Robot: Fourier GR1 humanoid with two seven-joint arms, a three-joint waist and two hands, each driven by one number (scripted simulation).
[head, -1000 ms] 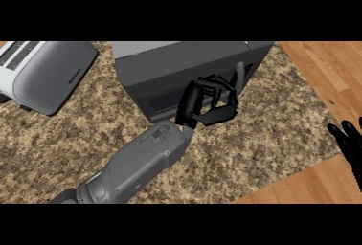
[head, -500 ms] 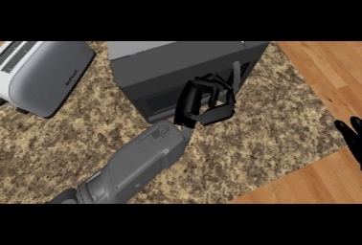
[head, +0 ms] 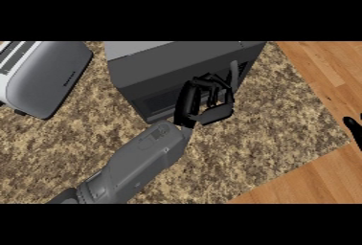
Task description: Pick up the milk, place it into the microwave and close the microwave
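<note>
Speckled stone bench (head: 63,143) carries one toaster (head: 42,76) at far left and one microwave (head: 176,72), door shut, at centre. Left hand (head: 205,103) sits against the microwave's front, fingers curled, holding nothing; milk unseen. Right hand (head: 354,131) peeks in at right edge; can't tell its fingers.

No readable text, label, brand or number shows on anything in view.

one microwave (head: 170,72), one toaster (head: 42,76), one granite counter (head: 268,129), and two black hands, left (head: 205,103) and right (head: 354,129).
</note>
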